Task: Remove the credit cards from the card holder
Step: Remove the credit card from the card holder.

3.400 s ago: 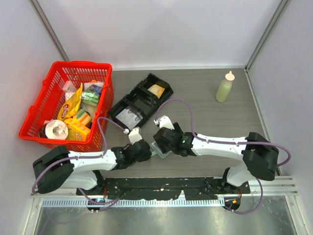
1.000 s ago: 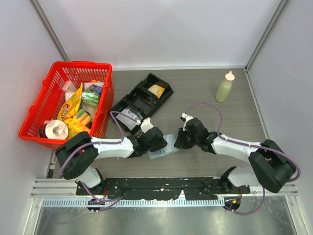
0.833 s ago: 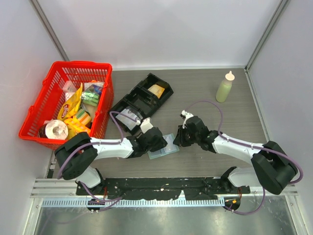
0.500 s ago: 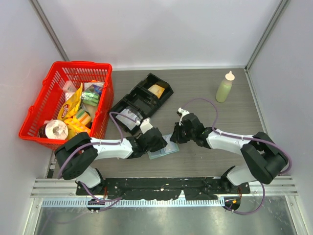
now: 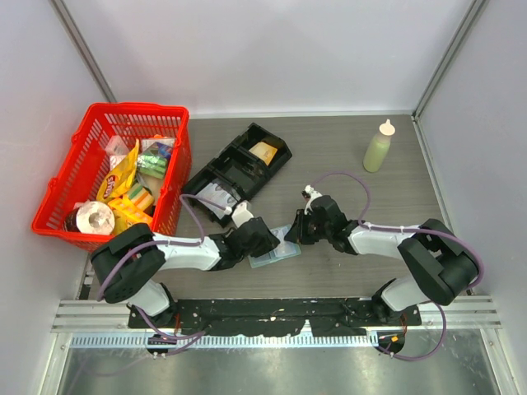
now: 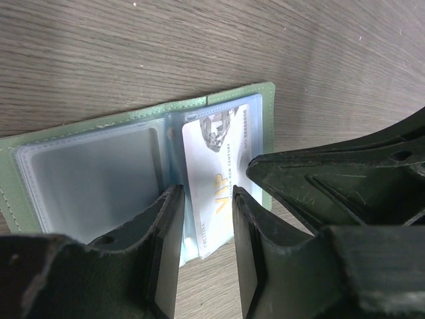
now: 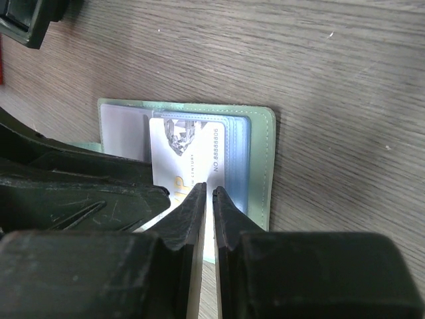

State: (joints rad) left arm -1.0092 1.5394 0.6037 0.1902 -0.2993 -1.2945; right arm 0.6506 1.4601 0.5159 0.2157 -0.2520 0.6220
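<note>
left gripper [image 6: 207,194] part-open over wallet [image 6: 93,173], likely pinning it flat | right gripper [image 7: 206,189] nearly closed at white card [image 6: 219,166] edge, grip unclear | card not out yet

Head count, here we go!
One card holder [image 5: 276,252], one credit card [image 6: 222,173] showing in it, one red basket [image 5: 82,164], one black tray [image 5: 239,169], one squeeze bottle [image 5: 378,148], and two grippers working: left gripper [image 5: 265,243], right gripper [image 5: 292,233].

Partly hidden card holder [image 6: 93,169]
The left gripper [image 6: 207,191] covers the near end of the credit card [image 6: 222,153]; the holder's opposite side is cropped.
</note>
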